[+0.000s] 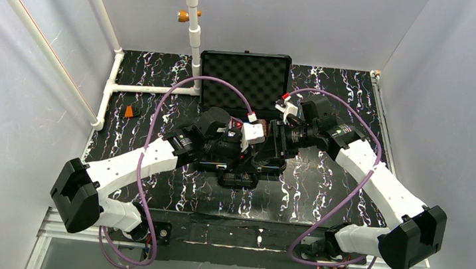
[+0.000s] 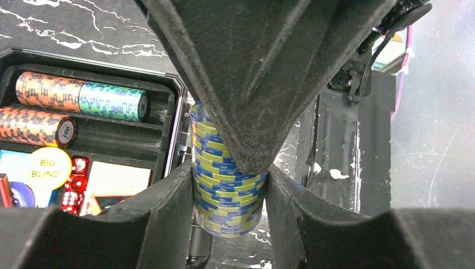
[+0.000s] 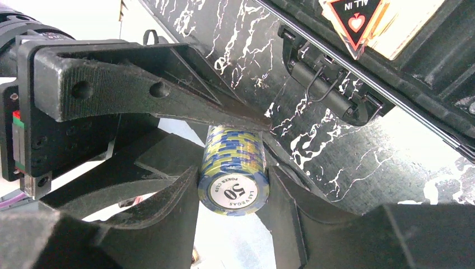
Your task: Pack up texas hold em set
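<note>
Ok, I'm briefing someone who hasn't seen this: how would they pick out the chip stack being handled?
Find the open black case on the table. Just outside its rim, the left claw and right claw pinch one chip stack. It is blue and yellow with 50 on its face, unlike the orange rows and green row in the case.

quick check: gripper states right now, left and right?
Left gripper: closed on the blue-and-yellow chip stack.
Right gripper: closed on that same stack, gripping it from the other direction.
</note>
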`<state>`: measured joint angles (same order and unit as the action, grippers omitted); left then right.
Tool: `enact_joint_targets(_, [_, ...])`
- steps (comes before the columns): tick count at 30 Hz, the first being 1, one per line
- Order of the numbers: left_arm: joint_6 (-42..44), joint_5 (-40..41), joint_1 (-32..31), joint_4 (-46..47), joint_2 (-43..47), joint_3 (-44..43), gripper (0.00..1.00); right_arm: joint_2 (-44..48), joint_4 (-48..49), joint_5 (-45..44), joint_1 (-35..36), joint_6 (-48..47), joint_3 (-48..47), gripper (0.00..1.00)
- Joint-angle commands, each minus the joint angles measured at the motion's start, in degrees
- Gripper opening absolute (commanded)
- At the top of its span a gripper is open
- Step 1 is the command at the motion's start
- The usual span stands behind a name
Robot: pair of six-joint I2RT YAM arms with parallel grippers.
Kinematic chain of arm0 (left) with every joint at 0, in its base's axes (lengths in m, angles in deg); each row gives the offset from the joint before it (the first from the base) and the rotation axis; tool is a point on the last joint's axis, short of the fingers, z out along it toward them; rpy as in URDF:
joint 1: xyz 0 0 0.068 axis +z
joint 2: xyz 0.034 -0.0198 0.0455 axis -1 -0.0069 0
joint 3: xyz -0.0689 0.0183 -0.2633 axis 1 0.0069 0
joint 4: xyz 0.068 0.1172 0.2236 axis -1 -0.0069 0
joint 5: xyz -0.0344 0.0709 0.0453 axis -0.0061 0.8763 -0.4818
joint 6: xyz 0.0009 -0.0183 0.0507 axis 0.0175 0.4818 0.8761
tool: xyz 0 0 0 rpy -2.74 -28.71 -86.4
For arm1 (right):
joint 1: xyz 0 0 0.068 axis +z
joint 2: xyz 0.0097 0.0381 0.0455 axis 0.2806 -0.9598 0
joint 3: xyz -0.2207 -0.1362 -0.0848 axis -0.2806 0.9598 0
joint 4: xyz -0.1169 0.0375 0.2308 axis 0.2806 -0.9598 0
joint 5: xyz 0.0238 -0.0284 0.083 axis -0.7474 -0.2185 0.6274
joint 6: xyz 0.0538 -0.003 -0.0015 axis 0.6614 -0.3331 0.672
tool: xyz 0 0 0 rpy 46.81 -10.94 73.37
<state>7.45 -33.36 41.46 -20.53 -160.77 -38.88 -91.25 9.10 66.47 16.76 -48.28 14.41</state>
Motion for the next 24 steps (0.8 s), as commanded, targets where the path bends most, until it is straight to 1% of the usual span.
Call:
enact_joint_targets(1, [-0.7,-2.1,-0.4,2.0,-0.1,-1.7,0.34,0.0,3.9,2.7,0.4,1.0,-0.9,0.09])
enact_joint_targets(3, [-1.0,-2.2,-0.4,2.0,-0.3,-1.6,0.19,-0.1,3.9,2.6,0.4,1.1,-1.0,0.09])
enact_joint_targets(4, [-1.6,-2.1,-0.5,2.0,-0.3,-1.4,0.03,0.0,3.8,2.1,0.4,1.1,-1.1,0.09])
enact_joint_targets(5, [-3.6,0.0,-0.5,2.2,-0.3,-1.2,0.00,0.2,3.5,0.0,0.4,1.1,-1.5,0.10])
enact_joint_targets(6, [-4.9,1.9,-0.5,2.7,-0.2,-0.7,0.00,0.4,2.8,-2.6,0.4,1.1,-2.0,0.15])
enact_joint_targets(7, [-6.0,2.8,-0.5,3.5,0.1,-0.2,0.00,0.1,2.2,-4.3,0.4,0.8,-2.8,0.29])
enact_joint_targets(8, [-7.0,3.3,-0.5,4.3,0.3,0.3,0.00,0.0,1.7,-5.5,0.4,0.6,-3.4,0.47])
enact_joint_targets(9, [-8.4,4.1,-0.5,5.0,0.7,1.1,0.00,-0.1,1.4,-6.8,0.4,0.6,-3.9,0.63])
enact_joint_targets(10, [-9.7,4.9,-0.6,6.6,1.3,2.4,0.00,0.0,1.0,-9.1,0.4,0.5,-4.7,0.71])
enact_joint_targets(11, [-12.4,6.4,-0.6,7.7,1.7,3.2,0.00,0.1,-0.2,-13.8,0.4,0.6,-5.8,0.84])
enact_joint_targets(12, [-14.6,8.2,-0.7,7.7,1.3,3.4,0.00,0.0,-2.4,-20.6,0.4,0.9,-7.0,0.97])
enact_joint_targets(15, [-19.3,11.7,-1.1,8.0,-0.4,2.9,0.00,0.9,-7.5,-41.3,0.3,4.1,-9.4,0.99])
enact_joint_targets(17, [-20.4,13.5,-1.4,8.0,-1.4,2.8,0.00,1.7,-8.3,-46.0,0.3,5.2,-9.7,0.98])
enact_joint_targets(21, [-24.6,19.7,-1.8,6.9,-4.8,1.1,0.00,4.0,-9.0,-55.0,0.2,7.4,-9.5,0.98])
enact_joint_targets(24, [-28.7,21.4,-2.1,6.4,-7.5,-0.7,0.00,5.7,-9.5,-60.6,0.2,8.5,-9.1,0.98])
